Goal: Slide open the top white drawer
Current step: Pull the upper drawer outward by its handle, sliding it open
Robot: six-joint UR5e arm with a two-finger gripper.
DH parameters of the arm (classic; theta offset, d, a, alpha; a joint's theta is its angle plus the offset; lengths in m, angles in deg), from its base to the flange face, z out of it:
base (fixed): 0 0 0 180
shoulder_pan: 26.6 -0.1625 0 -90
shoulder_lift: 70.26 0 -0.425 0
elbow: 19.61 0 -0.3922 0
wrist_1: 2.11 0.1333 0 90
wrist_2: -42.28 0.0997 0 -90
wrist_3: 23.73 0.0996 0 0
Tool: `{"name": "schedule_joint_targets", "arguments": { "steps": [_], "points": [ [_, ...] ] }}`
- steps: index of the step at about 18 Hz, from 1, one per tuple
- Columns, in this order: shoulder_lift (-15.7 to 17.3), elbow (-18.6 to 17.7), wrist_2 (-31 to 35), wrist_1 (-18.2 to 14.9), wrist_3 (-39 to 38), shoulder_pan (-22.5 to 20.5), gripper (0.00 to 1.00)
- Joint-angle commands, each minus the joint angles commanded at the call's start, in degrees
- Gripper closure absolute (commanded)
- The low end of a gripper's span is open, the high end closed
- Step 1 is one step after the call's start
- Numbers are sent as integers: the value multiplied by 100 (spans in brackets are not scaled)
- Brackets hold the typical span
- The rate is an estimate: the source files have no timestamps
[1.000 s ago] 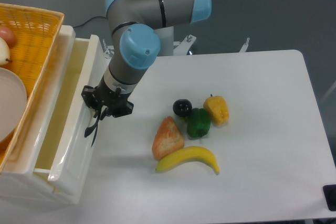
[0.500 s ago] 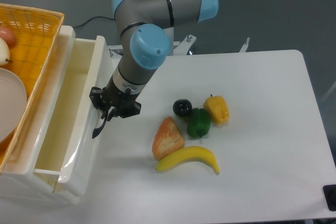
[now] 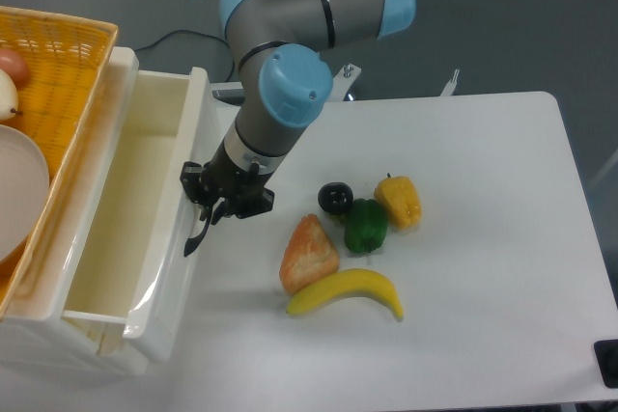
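The top white drawer point(image 3: 116, 209) is a deep glossy white tray, slid partly out of the white cabinet point(image 3: 58, 335) at the left. Its inside is empty. My gripper is at the drawer's front wall, fingers pointing down, slightly open and hooked over it. The lower white drawer is hidden under the top one.
A yellow wicker basket point(image 3: 58, 55) with a white plate and fruit sits on the cabinet top. On the table lie a bread slice point(image 3: 308, 251), banana point(image 3: 346, 291), green pepper point(image 3: 366, 224), yellow pepper point(image 3: 398, 200) and a dark round fruit point(image 3: 334, 197).
My gripper has moved right along with the drawer. The top white drawer has slid farther out of the cabinet, showing more of its inside.
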Motion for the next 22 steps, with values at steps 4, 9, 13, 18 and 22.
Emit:
{"name": "schedule_joint_targets", "arguments": {
  "steps": [4, 9, 13, 18, 22],
  "points": [
    [0, 9, 0, 0, 9, -79, 77],
    [-9, 18, -9, 9, 18, -185, 77],
    [-9, 18, -9, 9, 18, -264, 76],
    [-18, 18, -9, 9, 114, -378, 76],
    [-18, 18, -9, 9, 123, -439, 76]
  ]
}}
